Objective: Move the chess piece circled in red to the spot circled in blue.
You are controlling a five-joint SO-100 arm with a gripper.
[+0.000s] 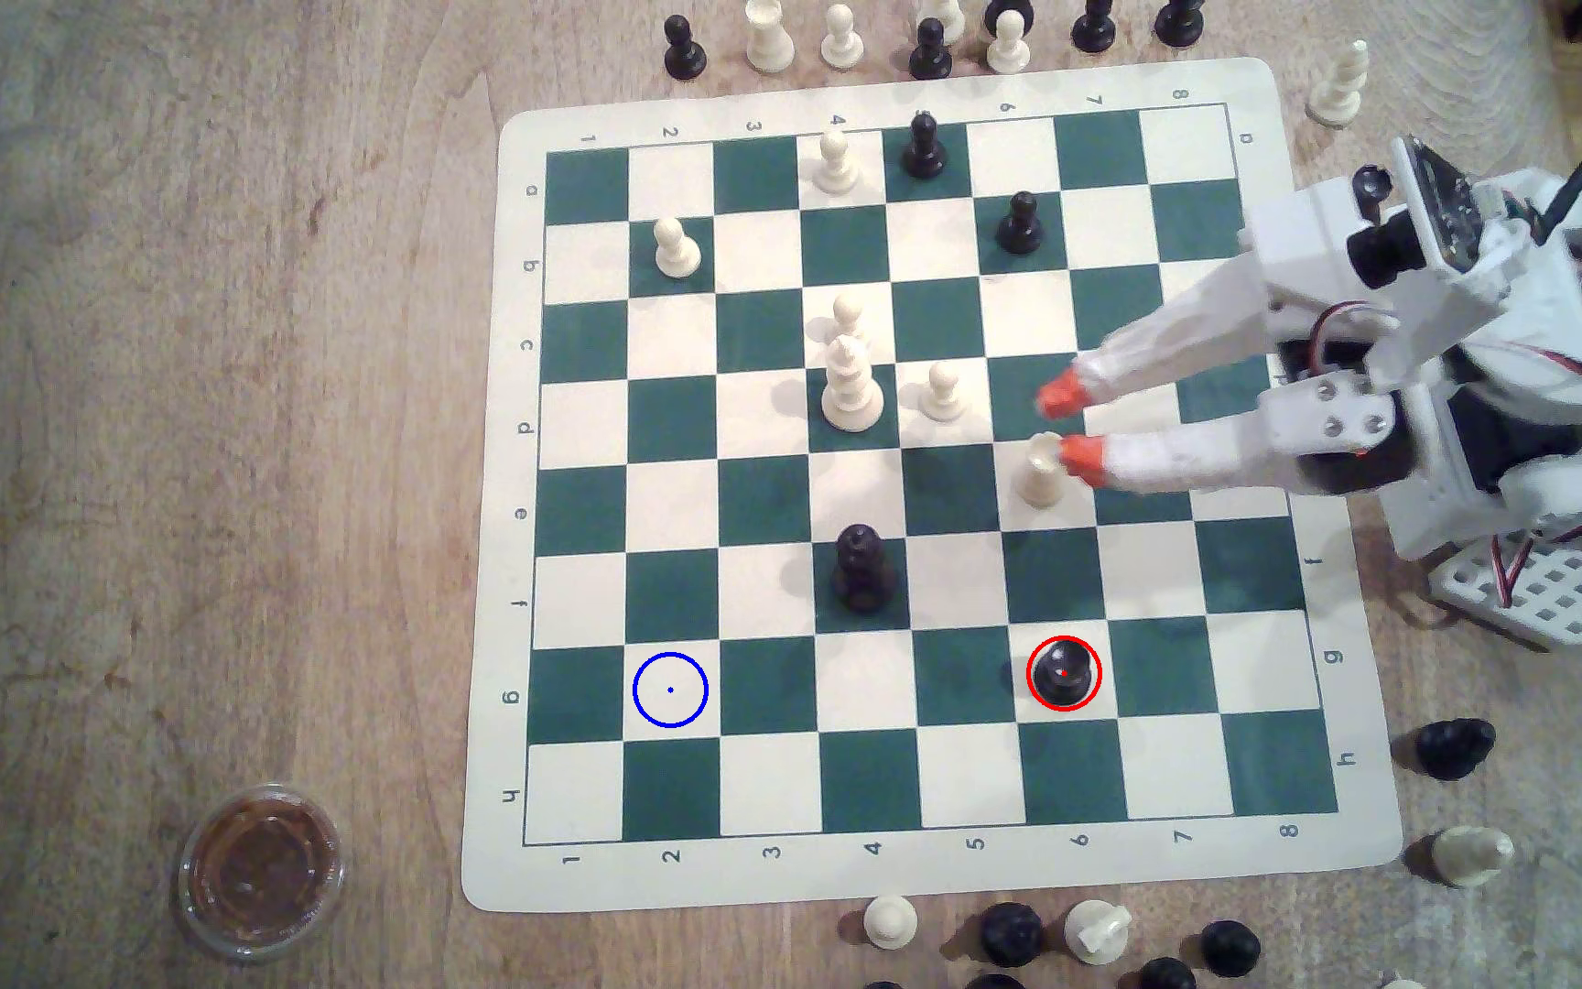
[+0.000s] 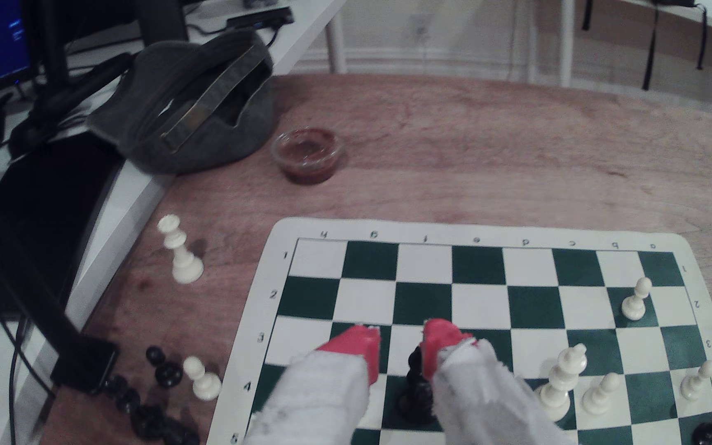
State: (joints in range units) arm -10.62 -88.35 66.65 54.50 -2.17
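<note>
While the hand (image 1: 1065, 425) is mostly shut and empty | chess piece (image 1: 1063, 673) on g6 | spot (image 1: 670, 690) g2

Chess piece (image 1: 1063, 672) (red-ringed) stands untouched.

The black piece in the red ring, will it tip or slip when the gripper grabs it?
The black piece looks squat with a round base, so it probably resists tipping. Its glossy rounded top may be slippery, so a grip lower down seems safer. It looks rigid and small, likely light. The gripper hangs mostly shut, away from it.
</note>
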